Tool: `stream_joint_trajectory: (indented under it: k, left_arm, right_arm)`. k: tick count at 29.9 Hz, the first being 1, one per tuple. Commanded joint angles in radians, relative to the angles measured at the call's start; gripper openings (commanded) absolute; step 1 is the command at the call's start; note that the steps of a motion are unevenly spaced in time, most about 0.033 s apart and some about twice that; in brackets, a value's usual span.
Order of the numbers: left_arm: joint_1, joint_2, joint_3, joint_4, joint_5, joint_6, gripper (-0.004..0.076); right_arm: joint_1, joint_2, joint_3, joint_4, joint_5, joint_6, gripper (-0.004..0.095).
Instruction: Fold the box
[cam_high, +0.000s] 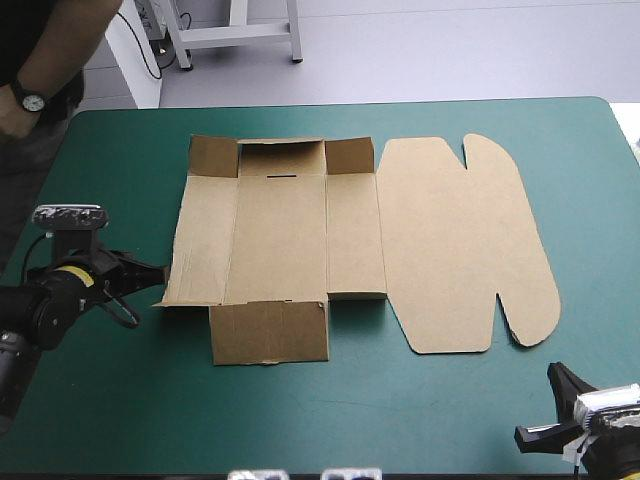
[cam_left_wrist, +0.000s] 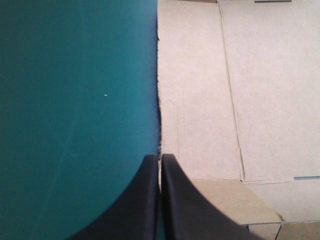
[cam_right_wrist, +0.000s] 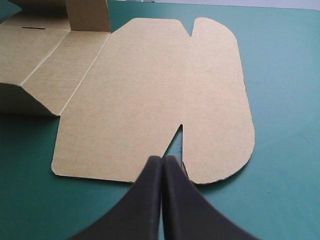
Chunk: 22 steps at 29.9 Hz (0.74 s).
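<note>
We begin at the left gripper (cam_left_wrist: 160, 158). Its two black fingers are pressed together into one point, and this point hovers by the left edge of the box (cam_high: 280, 240), a cut sheet of brown board, toward the near end of that edge. We see no board between the fingers. The box lies to the right of this gripper on the desk (cam_high: 120, 150) with the teal-green cover, and its long axis goes from left to right. Its left panel (cam_high: 205, 240) seems a little raised, two small far flaps stand up, and the rounded lid (cam_high: 460, 240) is flat on the right. The right gripper (cam_right_wrist: 162, 159), also pressed together and holding nothing, stands at the near right, close to the lid's rounded end. We judge the left arm nearer, so the left panel is probably the next wall to lift.
</note>
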Motion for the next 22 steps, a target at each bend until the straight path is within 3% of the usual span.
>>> stream_joint_trajectory:
  k: [1, 5, 8, 11, 22]
  left_arm:
    - [0.017, 0.086, -0.078, -0.128, -0.080, 0.108, 0.0017]
    - [0.133, 0.201, -0.142, -0.409, -0.050, 0.327, 0.0017]
    - [0.302, 0.292, -0.194, -0.687, 0.075, 0.552, 0.0017]
    - [0.418, 0.382, -0.221, -0.894, 0.189, 0.670, 0.0017]
    - [0.488, 0.705, -0.333, -0.913, 0.377, 0.692, 0.0014]
  right_arm:
    - [-0.005, -0.023, -0.022, 0.005, -0.077, -0.004, -0.0020]
    - [-0.005, -0.023, -0.022, 0.005, -0.077, -0.004, -0.0020]
    - [-0.005, -0.023, -0.022, 0.005, -0.077, -0.004, -0.0020]
    - [-0.005, -0.023, -0.022, 0.005, -0.077, -0.004, -0.0020]
    - [-0.005, -0.023, -0.022, 0.005, -0.077, -0.004, -0.0020]
